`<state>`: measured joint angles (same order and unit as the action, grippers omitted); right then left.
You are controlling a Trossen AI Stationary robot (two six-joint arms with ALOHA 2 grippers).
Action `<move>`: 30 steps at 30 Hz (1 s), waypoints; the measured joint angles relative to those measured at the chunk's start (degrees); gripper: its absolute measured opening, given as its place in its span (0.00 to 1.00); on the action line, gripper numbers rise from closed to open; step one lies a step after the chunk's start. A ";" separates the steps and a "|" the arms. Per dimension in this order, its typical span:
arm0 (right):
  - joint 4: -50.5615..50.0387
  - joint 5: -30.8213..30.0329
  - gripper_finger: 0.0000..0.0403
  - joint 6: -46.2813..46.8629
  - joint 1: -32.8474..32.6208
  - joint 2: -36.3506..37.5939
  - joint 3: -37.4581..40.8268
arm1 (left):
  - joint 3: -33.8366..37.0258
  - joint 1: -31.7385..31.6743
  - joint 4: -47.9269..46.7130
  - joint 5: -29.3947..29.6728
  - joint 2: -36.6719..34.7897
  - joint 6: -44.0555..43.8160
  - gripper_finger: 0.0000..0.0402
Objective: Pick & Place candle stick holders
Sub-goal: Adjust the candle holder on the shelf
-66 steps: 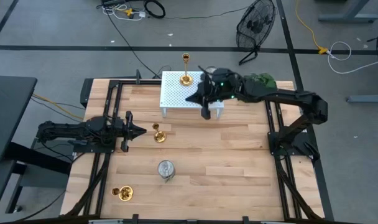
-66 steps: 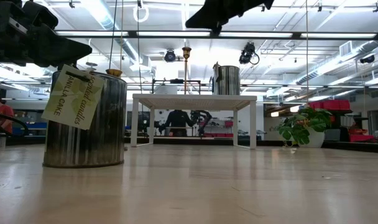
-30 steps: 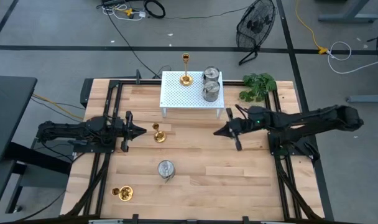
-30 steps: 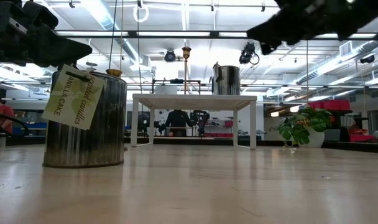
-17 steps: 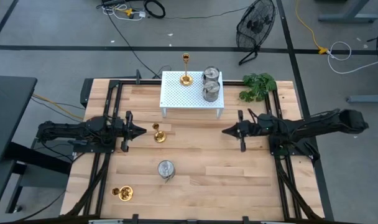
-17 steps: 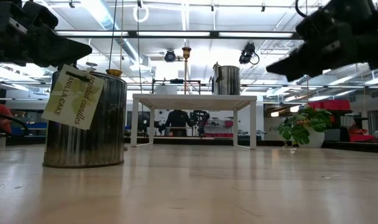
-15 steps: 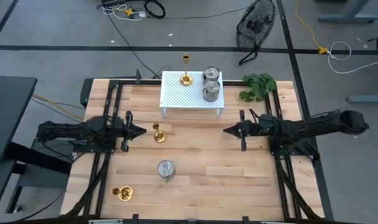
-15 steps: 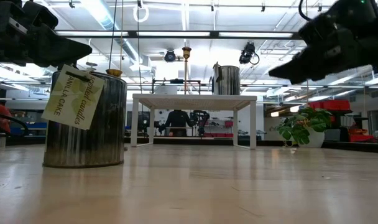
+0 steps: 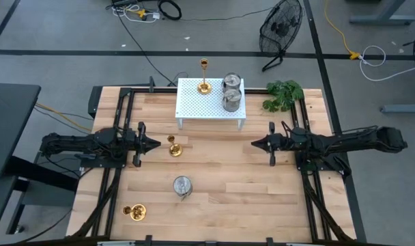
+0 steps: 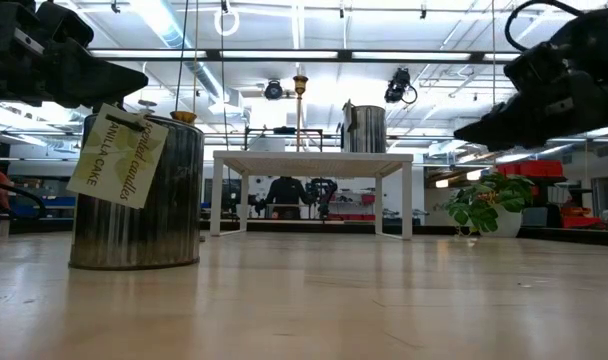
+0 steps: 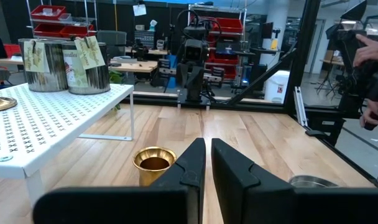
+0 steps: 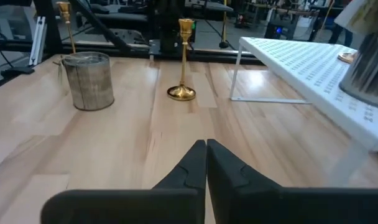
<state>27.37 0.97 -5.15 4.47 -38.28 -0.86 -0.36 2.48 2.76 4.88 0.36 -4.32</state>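
Observation:
On the white rack [image 9: 211,102] stand one gold candle stick holder [image 9: 205,85] and two silver can-like ones [image 9: 231,82] [image 9: 231,101]. On the table stand a gold holder [image 9: 173,147], a silver one [image 9: 183,186] with a paper tag, and another gold one [image 9: 134,212] near the front left. My left gripper [image 9: 156,144] is shut and level, just left of the middle gold holder [image 11: 154,163]. My right gripper [image 9: 254,144] is shut and holds nothing; it hovers right of the table's middle, pointing at the gold holder [image 12: 183,59].
A green leafy plant [image 9: 282,94] sits at the far right corner. Black frame rails [image 9: 119,171] run along both sides of the table. Bare wood lies between the two grippers and along the near edge. A person's hand [image 11: 369,50] shows beyond the table.
My right gripper has drawn back toward the table's right edge and sunk lower, staying shut and carrying nothing. The holders on the rack and on the table have kept their places.

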 joint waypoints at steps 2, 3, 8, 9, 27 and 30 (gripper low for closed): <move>-2.21 0.02 0.04 -0.01 0.00 0.76 0.06 | -0.02 -0.02 -0.02 -0.02 0.00 0.00 0.08; -2.86 0.01 0.04 -0.02 0.00 1.23 0.06 | -0.02 0.00 0.00 0.00 0.00 0.00 0.08; -3.21 -0.02 0.04 -0.12 0.00 3.43 0.04 | -0.01 -0.02 0.00 -0.02 0.00 0.01 0.08; -3.39 -0.02 0.04 -0.29 0.00 3.86 0.04 | -0.01 -0.02 0.00 -0.01 0.00 0.01 0.08; -15.83 -0.08 0.04 -3.32 0.00 21.47 -0.02 | -0.02 -0.02 0.00 0.00 0.00 0.00 0.08; -17.44 -0.07 0.04 -3.32 0.00 23.94 -0.02 | -0.02 0.00 -0.02 0.00 0.00 0.01 0.08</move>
<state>9.94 0.91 -8.47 4.47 -14.34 -0.89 -0.38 2.48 2.74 4.89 0.36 -4.31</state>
